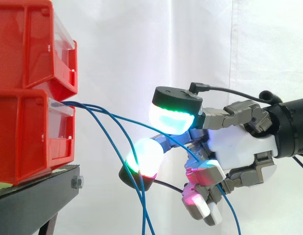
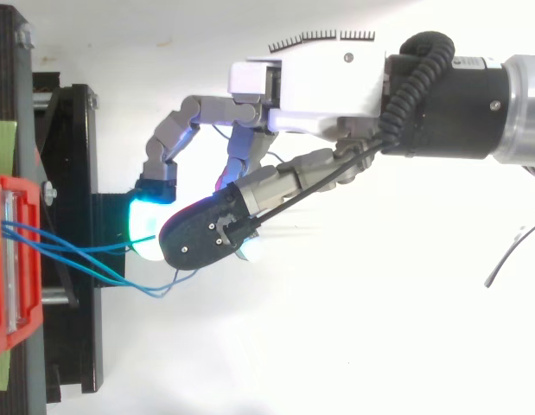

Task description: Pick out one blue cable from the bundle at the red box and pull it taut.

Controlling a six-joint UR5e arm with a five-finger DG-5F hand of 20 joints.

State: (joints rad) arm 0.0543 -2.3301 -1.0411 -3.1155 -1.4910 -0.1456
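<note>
Several blue cables leave the front of the lower red bin (image 1: 29, 137) and sag to the right. One blue cable (image 1: 127, 120) arcs into my hand (image 1: 239, 149), passes between the thumb pad (image 1: 171, 117) and the curled fingers (image 1: 147, 155), and drops out below the palm. It still curves rather than running straight. The other blue cables (image 1: 141, 205) hang down in front of the fingers. From above, the cables (image 2: 77, 249) run from the bin (image 2: 1, 337) to my hand (image 2: 310, 86), with a small loop (image 2: 155, 290) beside the thumb.
A second red bin (image 1: 29, 44) is stacked on the lower one, both on the black stand (image 1: 38, 188). The white curtain hangs behind. Open space lies between the bins and my hand, and below it.
</note>
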